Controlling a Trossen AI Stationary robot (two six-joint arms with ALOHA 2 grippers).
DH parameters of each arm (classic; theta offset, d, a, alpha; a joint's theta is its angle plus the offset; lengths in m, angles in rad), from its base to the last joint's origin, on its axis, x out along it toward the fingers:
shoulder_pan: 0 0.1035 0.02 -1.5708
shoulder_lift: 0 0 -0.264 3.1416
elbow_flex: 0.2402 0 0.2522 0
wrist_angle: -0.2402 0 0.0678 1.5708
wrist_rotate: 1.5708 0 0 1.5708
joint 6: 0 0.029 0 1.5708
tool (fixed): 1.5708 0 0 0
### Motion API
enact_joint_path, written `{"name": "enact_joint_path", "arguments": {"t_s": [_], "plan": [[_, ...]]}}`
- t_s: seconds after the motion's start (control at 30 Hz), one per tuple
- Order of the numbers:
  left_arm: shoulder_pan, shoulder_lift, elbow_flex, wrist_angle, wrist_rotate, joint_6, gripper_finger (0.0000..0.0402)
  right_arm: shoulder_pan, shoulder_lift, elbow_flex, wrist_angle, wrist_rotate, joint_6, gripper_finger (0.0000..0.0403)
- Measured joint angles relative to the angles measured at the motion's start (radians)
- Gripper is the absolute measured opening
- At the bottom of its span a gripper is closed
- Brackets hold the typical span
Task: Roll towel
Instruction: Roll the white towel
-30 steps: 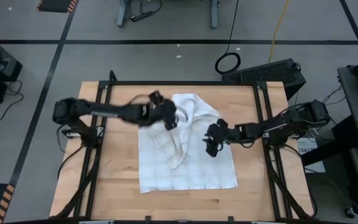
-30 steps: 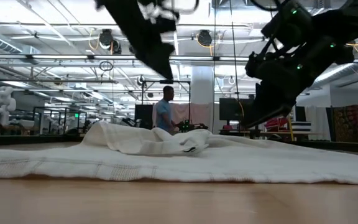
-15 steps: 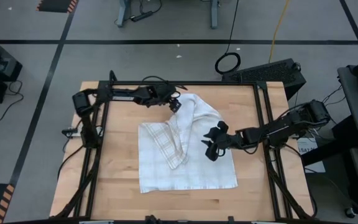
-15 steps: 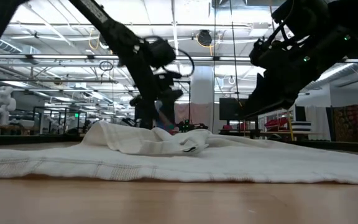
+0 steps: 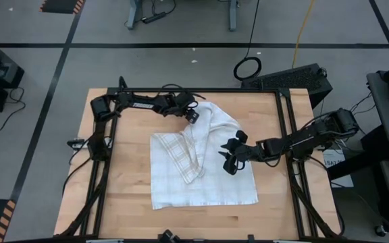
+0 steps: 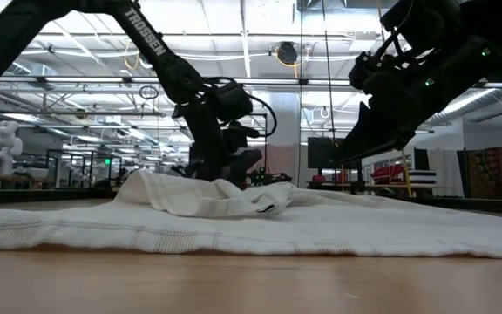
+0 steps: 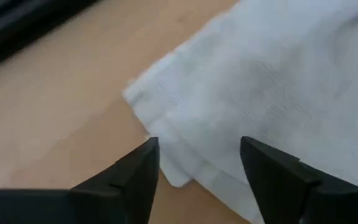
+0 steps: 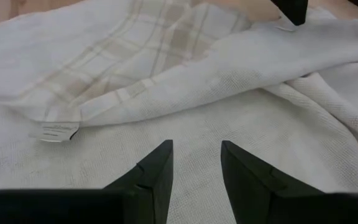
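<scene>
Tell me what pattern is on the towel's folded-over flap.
A faint tan-grey plaid check on the white towel; the right wrist view shows it best.

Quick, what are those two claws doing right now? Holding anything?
Left gripper: open, empty, poised over the far corner of the towel.
Right gripper: open, holding nothing, hovering just above the towel's middle.

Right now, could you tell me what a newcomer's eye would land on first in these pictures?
The white towel, half folded over itself mid-table, stands out first. The left gripper reaches its far corner with fingers apart, and the right gripper hangs over its right side, empty.
</scene>
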Motion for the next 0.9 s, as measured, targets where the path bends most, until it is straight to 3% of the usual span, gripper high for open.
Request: {"name": "enact_joint_path", "arguments": {"t_s": [0.17,0.37,0.43,0.67,0.9], "plan": [[0.002,0.001,0.000,-0.003,0.005,0.053,0.0159,0.000,0.000,0.000,0.017,0.031,-0.004,0.0125],[0.001,0.001,0.000,-0.010,0.005,0.100,0.0029,0.000,0.000,0.000,0.040,0.029,-0.025,0.0125],[0.000,0.001,0.000,-0.014,0.007,0.091,0.0010,0.000,0.000,0.000,0.044,0.028,-0.025,0.0125],[-0.027,-0.073,0.000,-0.114,0.018,-0.020,0.0065,0.005,0.000,0.000,0.043,0.023,-0.021,0.0125],[-0.072,-0.068,0.000,-0.121,0.017,-0.114,0.0178,0.005,0.000,0.000,0.049,0.024,-0.044,0.0125]]}}
